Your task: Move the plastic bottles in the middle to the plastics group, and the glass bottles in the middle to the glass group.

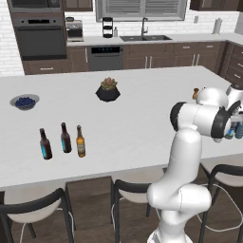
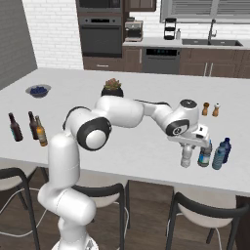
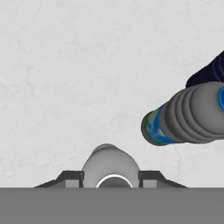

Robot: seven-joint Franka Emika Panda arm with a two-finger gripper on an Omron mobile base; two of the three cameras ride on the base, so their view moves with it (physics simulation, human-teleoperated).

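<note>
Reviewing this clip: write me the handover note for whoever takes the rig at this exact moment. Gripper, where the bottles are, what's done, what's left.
Gripper: closed around the pale greyish-white bottle, which stands at the counter's right end; whether it rests on the counter or is just above it, I cannot tell.
Plastics group: blue-tinted bottles right beside it, including one with a blue label band.
Amber bottle: already at the left end, next to the two dark brown bottles of the glass group.
Done: glass side looks sorted; the plastic bottle has reached its group.
Left: release and back the hand away without knocking the neighbours.
</note>
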